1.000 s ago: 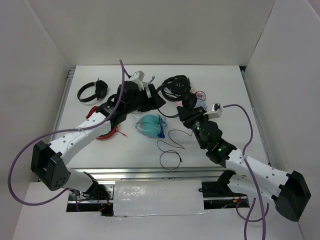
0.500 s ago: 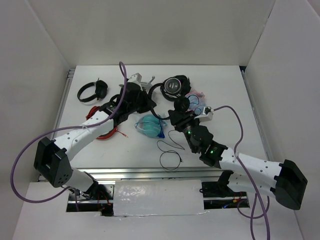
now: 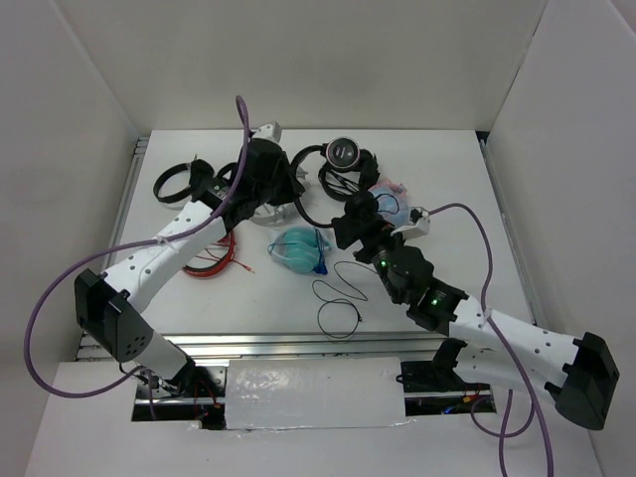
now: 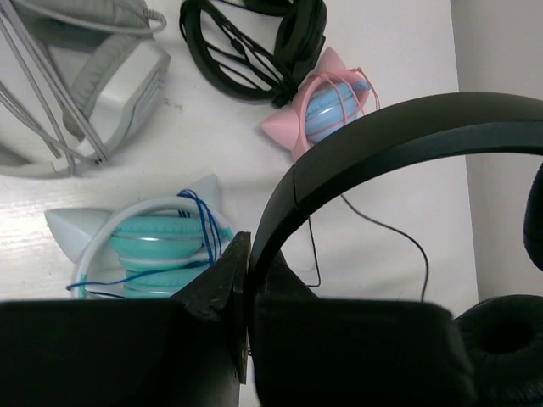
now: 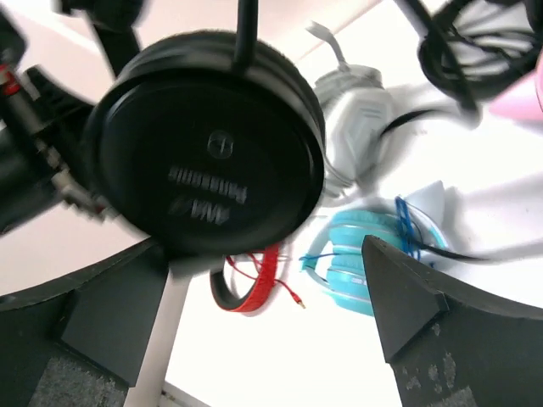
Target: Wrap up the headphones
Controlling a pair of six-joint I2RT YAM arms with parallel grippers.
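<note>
Over the table (image 3: pixel 452 258), left gripper (image 4: pixel 252 273) pinches the headphones (image 4: pixel 382 140), right gripper (image 5: pixel 259 246) open beside an earcup (image 5: pixel 208 144) (contact unclear); the trailing cable (image 4: pixel 399 231) could snag the teal pair (image 4: pixel 161 242)

Headphones, seven pairs in all:
- Three black:
  - a thin-banded black on-ear pair (image 4: pixel 382 140)
  - a chunkier black pair (image 3: pixel 343 157)
  - a black pair at far left (image 3: pixel 196 177)
- One red-and-black pair (image 5: pixel 259 284)
- One teal cat-eared pair (image 3: pixel 298 248)
- One pink cat-eared pair (image 4: pixel 327 102)
- One white-grey pair (image 4: pixel 119 76)

Robot arms, two: left arm (image 3: pixel 164 253) and right arm (image 3: pixel 497 333).

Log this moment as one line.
left pincer: shut on headphones, at headband; right pincer: open, beside earcup; cable: loose
</note>
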